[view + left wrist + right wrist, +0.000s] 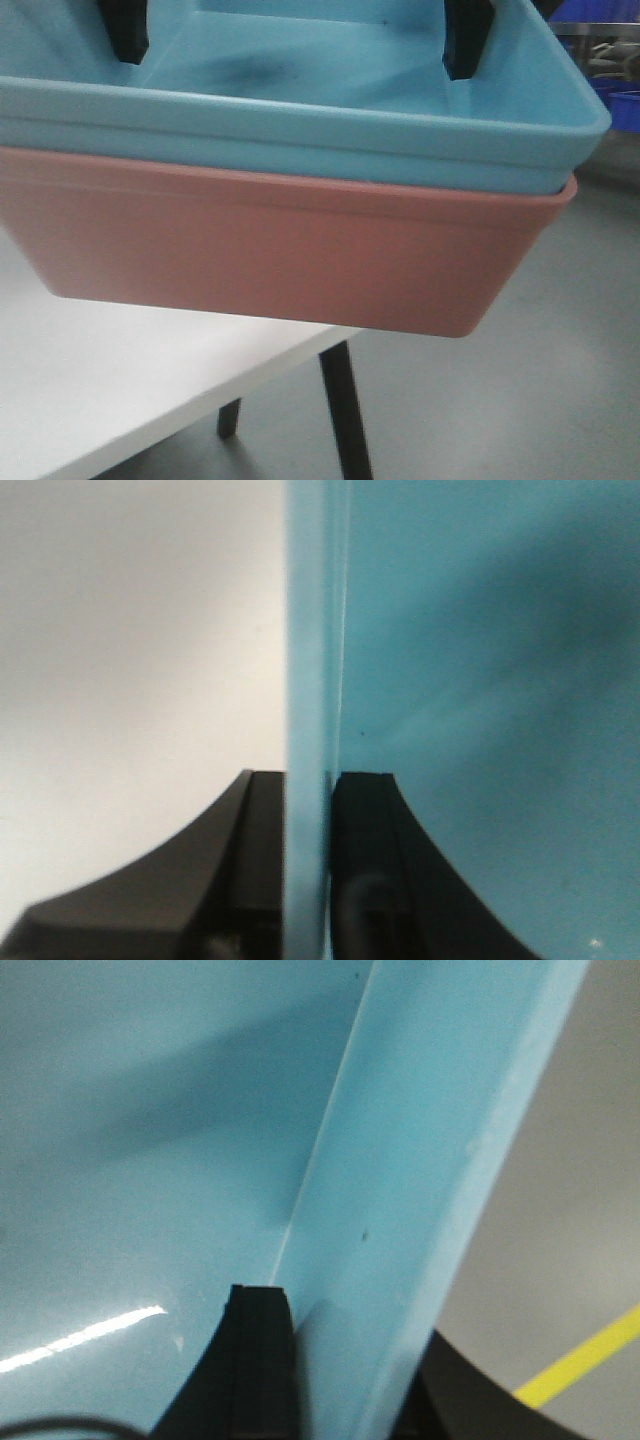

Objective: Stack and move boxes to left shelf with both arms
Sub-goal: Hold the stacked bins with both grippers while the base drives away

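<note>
1. A light blue tub [330,130] sits nested inside a salmon pink tub [280,250], the blue rim resting just above the pink one along the near side
2. The stacked pair overhangs the corner of a white table [120,390] with black legs [345,410], and the right end of the stack is out over the grey floor [560,350]; whether the pink base touches the tabletop cannot be told
3. The left gripper [308,780] is clamped on the blue tub's left wall, with one black finger outside the wall and the other inside, both tight against the plastic
4. The right gripper [345,1320] pinches the opposite wall, its inner finger [258,1360] flat against the blue plastic and its outer finger a dark blur under the rim
5. A yellow line [580,1360] crosses the floor beyond the right rim, and dark blue crates [622,108] stand blurred in the background at the upper right of the front view
</note>
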Motion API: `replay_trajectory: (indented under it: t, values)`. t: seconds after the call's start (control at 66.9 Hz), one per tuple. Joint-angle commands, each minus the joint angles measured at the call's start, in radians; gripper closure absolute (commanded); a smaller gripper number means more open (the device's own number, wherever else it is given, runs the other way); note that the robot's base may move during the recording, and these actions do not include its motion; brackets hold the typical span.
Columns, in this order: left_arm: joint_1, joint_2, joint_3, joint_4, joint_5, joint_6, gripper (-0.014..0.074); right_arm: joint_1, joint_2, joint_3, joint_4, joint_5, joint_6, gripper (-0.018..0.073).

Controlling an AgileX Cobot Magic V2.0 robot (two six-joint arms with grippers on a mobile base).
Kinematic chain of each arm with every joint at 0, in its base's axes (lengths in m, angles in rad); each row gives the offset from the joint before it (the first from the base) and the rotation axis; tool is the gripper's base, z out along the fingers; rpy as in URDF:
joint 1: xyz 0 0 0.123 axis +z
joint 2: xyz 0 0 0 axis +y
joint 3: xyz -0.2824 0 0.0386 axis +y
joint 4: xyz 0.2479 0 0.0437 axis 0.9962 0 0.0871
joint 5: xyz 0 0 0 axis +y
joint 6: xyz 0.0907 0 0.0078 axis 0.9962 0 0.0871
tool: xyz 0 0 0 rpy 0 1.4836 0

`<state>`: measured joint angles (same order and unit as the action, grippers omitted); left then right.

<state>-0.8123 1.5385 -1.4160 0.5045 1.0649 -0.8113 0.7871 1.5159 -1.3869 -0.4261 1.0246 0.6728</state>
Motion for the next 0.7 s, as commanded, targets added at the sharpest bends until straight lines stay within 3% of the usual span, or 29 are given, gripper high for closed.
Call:
replay_trajectory:
  t: [0.0, 0.687]
  values:
    - [-0.042, -0.033, -0.041, -0.066, -0.232, -0.015, 0.0600, 0.033, -0.038, -0.050, 0.066, -0.256, -0.018, 0.0503]
    - [-0.042, -0.033, -0.041, -0.066, -0.232, -0.015, 0.0600, 0.033, -0.038, -0.050, 0.066, -0.256, -0.019, 0.0503]
